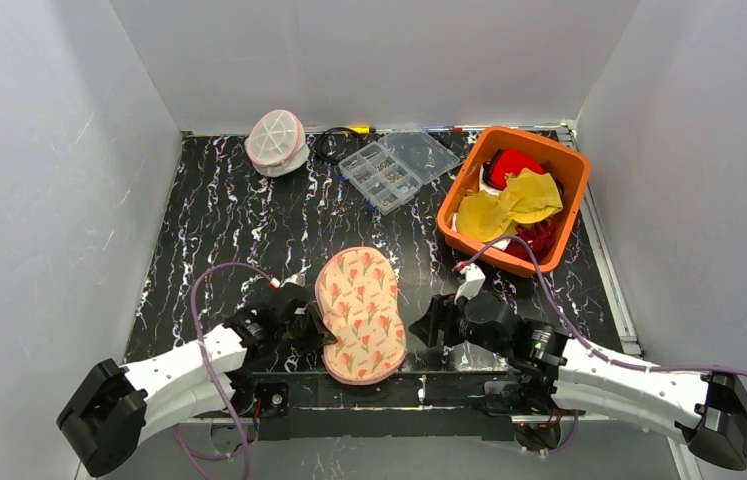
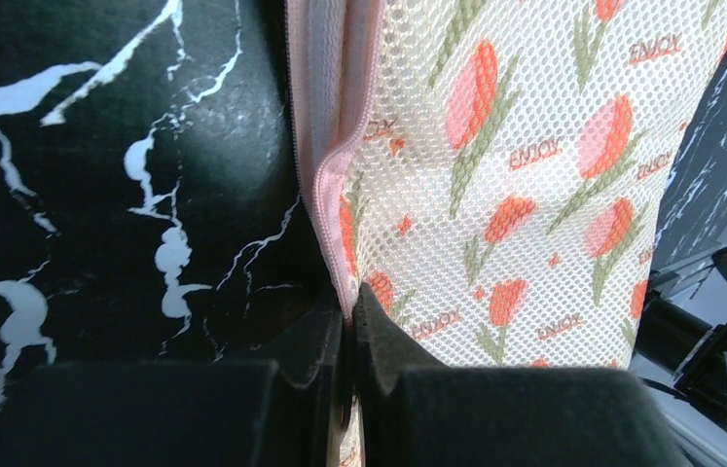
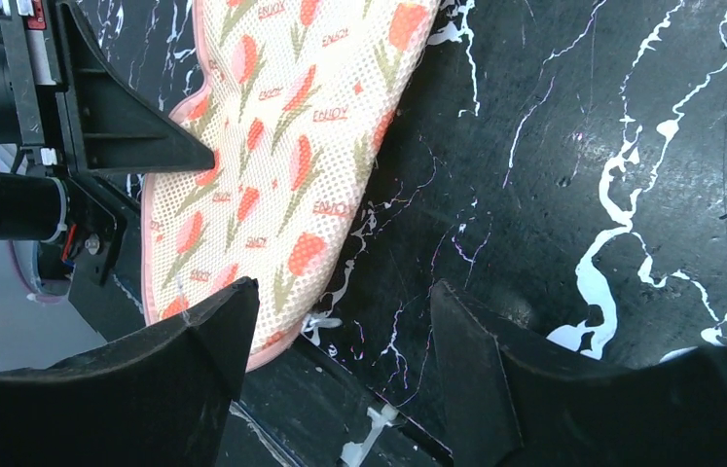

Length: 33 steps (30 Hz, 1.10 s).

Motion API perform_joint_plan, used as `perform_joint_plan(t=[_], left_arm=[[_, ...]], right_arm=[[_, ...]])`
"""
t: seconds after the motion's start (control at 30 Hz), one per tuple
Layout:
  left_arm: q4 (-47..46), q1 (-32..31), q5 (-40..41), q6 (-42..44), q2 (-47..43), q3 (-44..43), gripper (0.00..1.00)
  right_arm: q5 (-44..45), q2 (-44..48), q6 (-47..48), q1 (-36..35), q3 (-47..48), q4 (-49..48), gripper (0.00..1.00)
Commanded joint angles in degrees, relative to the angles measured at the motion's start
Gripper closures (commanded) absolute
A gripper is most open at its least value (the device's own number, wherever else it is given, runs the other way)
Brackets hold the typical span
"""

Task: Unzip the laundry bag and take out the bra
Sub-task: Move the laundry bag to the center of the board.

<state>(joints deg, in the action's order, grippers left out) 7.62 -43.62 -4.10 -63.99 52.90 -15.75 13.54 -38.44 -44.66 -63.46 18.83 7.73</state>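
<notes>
A small white mesh dome with a pink rim lies at the back left, far from both arms. The bra is hidden. At the table's near edge lies the laundry bag, a peanut-shaped floral mesh pouch with a pink zip edge. My left gripper sits at the pouch's left side. In the left wrist view its jaws are shut on that pink zip edge. My right gripper stands open just right of the pouch. In the right wrist view the pouch's near corner shows past one finger.
An orange bin of yellow and red cloths stands at the back right. A clear compartment box and a black cable lie at the back middle. The table's front edge runs just below the pouch.
</notes>
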Motion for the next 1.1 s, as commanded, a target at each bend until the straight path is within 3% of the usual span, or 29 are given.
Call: perform_joint_plan(t=[0.0, 0.23, 0.37, 0.63, 0.87, 1.07], left_arm=[[9.93, -0.09, 3.25, 3.01, -2.86, -2.63, 1.00], [22.55, 0.88, 16.15, 5.84, -6.34, -13.84, 1.00], [25.79, 5.05, 19.70, 8.23, -5.58, -19.57, 1.00], [25.51, 16.13, 22.18, 10.98, 2.20, -27.05, 1.00], [19.62, 31.10, 19.95, 6.34, 9.04, -28.22, 1.00], [14.13, 40.93, 16.68, 0.91, 21.47, -31.55, 1.00]], right_arm=[[1.10, 2.04, 0.66, -0.13, 1.21, 1.27, 0.27], [3.06, 4.84, 2.60, -0.13, 2.76, 4.92, 0.28], [3.42, 6.08, 3.54, -0.15, 3.36, 6.10, 0.28], [3.50, 7.05, 4.65, -0.11, 3.11, 7.19, 0.28], [2.79, 6.92, 5.55, -0.17, 2.51, 7.03, 0.28], [1.75, 6.44, 5.65, -0.17, 1.15, 5.65, 0.28]])
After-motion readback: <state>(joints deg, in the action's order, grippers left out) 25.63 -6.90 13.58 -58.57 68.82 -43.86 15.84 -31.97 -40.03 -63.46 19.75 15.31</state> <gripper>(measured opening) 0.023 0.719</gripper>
